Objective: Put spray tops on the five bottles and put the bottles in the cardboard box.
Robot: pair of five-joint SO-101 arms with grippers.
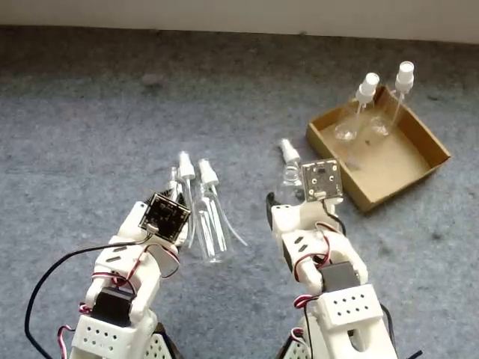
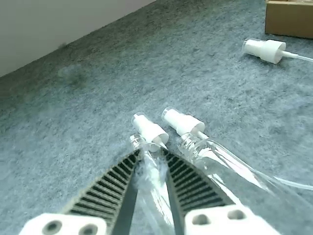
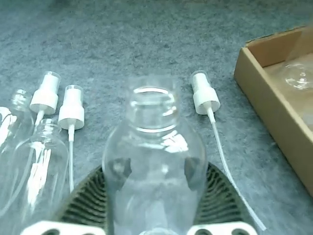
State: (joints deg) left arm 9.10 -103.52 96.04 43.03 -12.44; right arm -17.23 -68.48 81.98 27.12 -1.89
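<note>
Two capped bottles [image 1: 358, 108] stand in the cardboard box [image 1: 404, 185]; three of the five are not yet done.
The right gripper [image 3: 154, 188] is clamped on an open bottle [image 3: 154, 156], with a loose spray top [image 3: 204, 98] lying just beside its fingers. The left gripper [image 2: 149, 155] is closed and empty above a second bottle [image 2: 149, 188]; two spray tops [image 2: 149, 129] lie right at its fingertips, and a third bottle [image 2: 220, 159] lies alongside. No label or writing can be read anywhere.
</note>
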